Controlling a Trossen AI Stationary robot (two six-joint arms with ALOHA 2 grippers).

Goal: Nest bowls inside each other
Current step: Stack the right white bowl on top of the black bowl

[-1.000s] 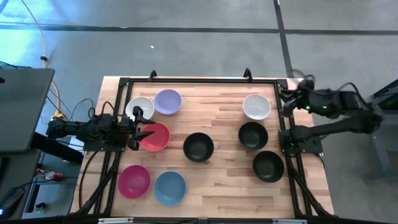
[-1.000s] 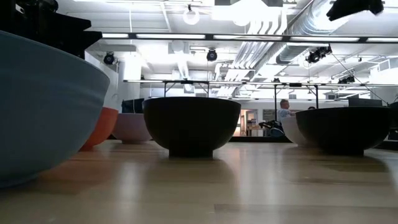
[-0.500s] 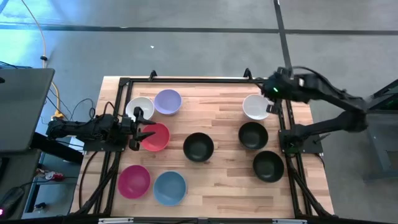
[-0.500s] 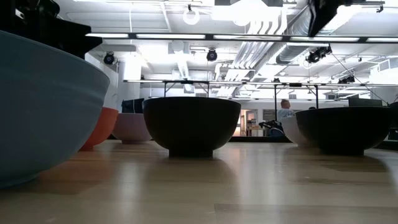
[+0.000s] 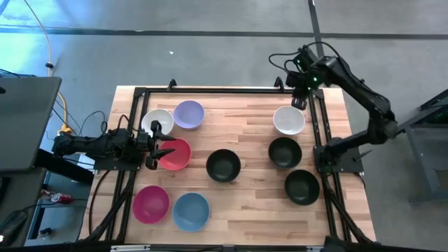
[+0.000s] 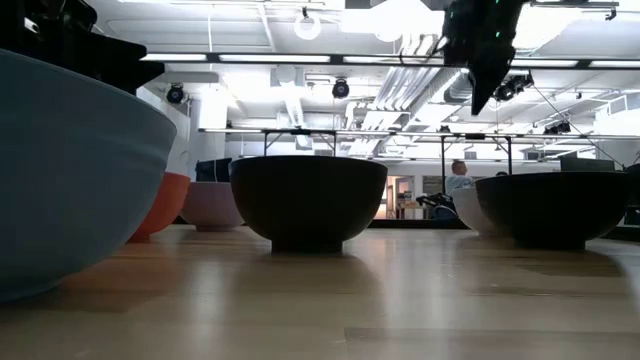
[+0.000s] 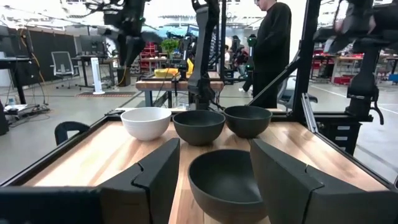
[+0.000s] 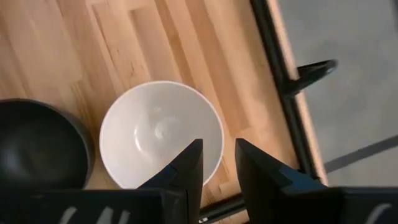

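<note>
Nine bowls rest upright on their bases on the wooden table. On the left are a white bowl [image 5: 157, 122], lavender [image 5: 188, 114], red [image 5: 175, 155], magenta [image 5: 151, 204] and light blue [image 5: 191, 211]. A black bowl [image 5: 223, 165] sits mid-table. On the right are a white bowl [image 5: 288, 120] [image 8: 160, 134] and two black ones [image 5: 285, 152] [image 5: 302, 186]. My left gripper [image 5: 158, 142] [image 7: 214, 180] is open over the red bowl's left rim. My right gripper [image 5: 299, 98] [image 8: 217, 163] hangs high above the right white bowl's far side, pointing down, fingers slightly apart.
A black metal frame [image 5: 224, 89] runs along the table's far, left and right edges. The middle of the table [image 5: 245, 129] is bare wood except for the black bowl. A person [image 7: 273, 43] stands beyond the table's right side in the left wrist view.
My right arm has swung from beyond the table's right edge toward the far right corner, lowering and tipping its gripper downward until it hangs above the right white bowl. No bowl has moved.
</note>
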